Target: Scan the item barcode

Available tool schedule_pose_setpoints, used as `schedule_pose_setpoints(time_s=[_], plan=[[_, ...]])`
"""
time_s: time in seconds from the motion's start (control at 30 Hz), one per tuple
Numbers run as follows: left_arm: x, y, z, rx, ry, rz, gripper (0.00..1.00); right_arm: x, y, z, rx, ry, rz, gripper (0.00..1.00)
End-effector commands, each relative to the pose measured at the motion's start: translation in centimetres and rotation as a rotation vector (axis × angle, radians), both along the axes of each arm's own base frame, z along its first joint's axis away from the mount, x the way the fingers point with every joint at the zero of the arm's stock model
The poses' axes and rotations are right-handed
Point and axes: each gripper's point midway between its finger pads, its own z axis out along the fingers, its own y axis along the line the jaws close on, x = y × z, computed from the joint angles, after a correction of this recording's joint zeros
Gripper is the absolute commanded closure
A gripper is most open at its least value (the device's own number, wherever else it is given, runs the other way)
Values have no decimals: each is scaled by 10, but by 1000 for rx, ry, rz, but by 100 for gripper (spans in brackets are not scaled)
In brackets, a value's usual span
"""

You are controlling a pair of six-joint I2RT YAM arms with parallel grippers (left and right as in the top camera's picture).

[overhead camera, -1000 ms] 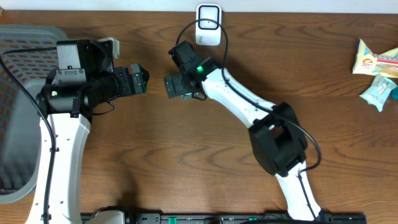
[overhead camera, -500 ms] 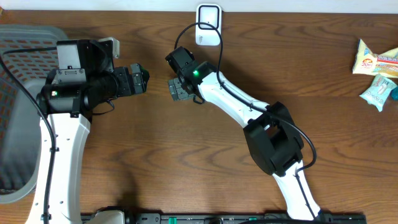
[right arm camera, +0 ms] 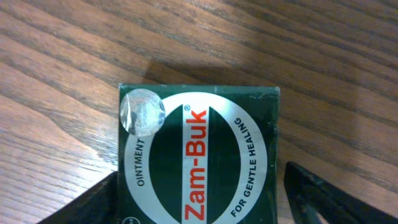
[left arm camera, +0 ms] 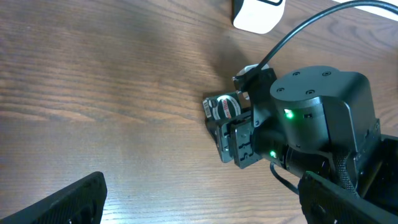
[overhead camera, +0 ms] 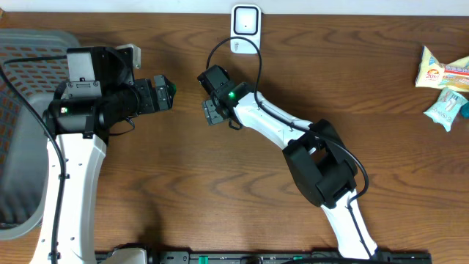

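Dark green card, silver oval, red lettering: Zam-Buk ointment box (right arm camera: 199, 155); lies flat and label up on the wooden table (overhead camera: 146, 183), near the white scanner (overhead camera: 245, 29) but apart from it; no barcode shows on the upper face, so I judge it sits on a side or underneath

Item, my right gripper (overhead camera: 212, 112): poised directly over the box; fingers (right arm camera: 93, 199) spread, one on each side, nothing pinched yet; the one at the left of the wrist view looks just beside the box edge, the other has bare wood between it and the card

Item, my left gripper (overhead camera: 168, 92): well apart from the box, fingers spread wide, empty, facing the right one

Item, step in hand: taking hold of the box; to do it well I should centre first, so both pads meet the card together and it does not skid or twist; press squarely on the two opposite sides, firm enough to lift, light enough not to dent the card; keep the pads off whichever face carries the code; then lift clear and turn that face to the scanner window

Item, hazard: my right arm's own trailing cable (overhead camera: 258, 70) lies close to it
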Motion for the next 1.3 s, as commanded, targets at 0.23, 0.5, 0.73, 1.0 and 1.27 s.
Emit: schedule_pose_setpoints(time_s=[0.23,0.5,0.73,1.0,1.27], plan=[[1,1,-1,13,-4,-6,2,1,-5,-3,-39,-19,-9,43],[1,1,0,13,-4,-6,2,1,-9,27,-29,-30,-17,47],[1,1,-1,13,-4,-6,2,-4,-16,56,84,40,-27,48],[1,1,-1,13,-4,-6,2,-15,-34,59,332,307,-24,55],[1,1,-1,13,-4,-6,2,-34,-67,54,436,494,-26,53]])
